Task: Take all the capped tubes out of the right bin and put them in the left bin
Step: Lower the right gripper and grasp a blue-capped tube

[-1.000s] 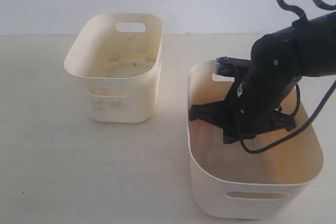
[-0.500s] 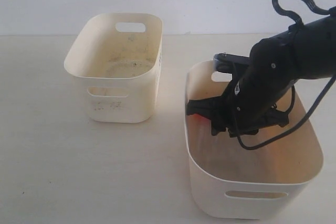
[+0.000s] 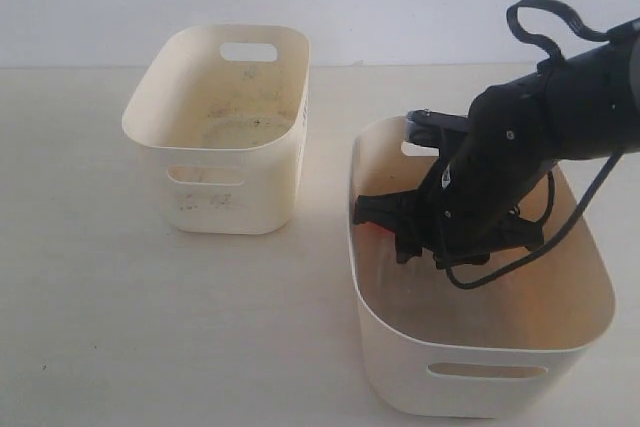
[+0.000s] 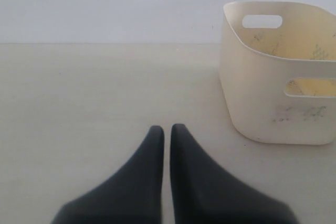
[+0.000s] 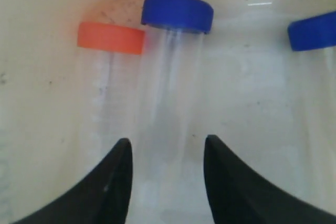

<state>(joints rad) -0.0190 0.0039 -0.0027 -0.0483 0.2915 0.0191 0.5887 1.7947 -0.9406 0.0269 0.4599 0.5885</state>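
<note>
While the right arm (image 3: 545, 112) slants steeply into the right bin (image 3: 470, 379), the right gripper (image 5: 167, 140) gapes astride a blue-capped tube (image 5: 174, 77). Meanwhile the left gripper (image 4: 167, 127) sits pinched together.

The smaller bin (image 3: 215, 197) is cream-white with dark speckled smudges; the larger bin (image 3: 400, 357) is cream-white with a yellowish floor. The clear tubes (image 5: 170, 87) have one orange cap (image 5: 111, 38) and two blue caps (image 5: 177, 13); the arm (image 3: 560, 107) is black.

Second blue-capped tube (image 5: 313, 31) partly off-frame
</note>
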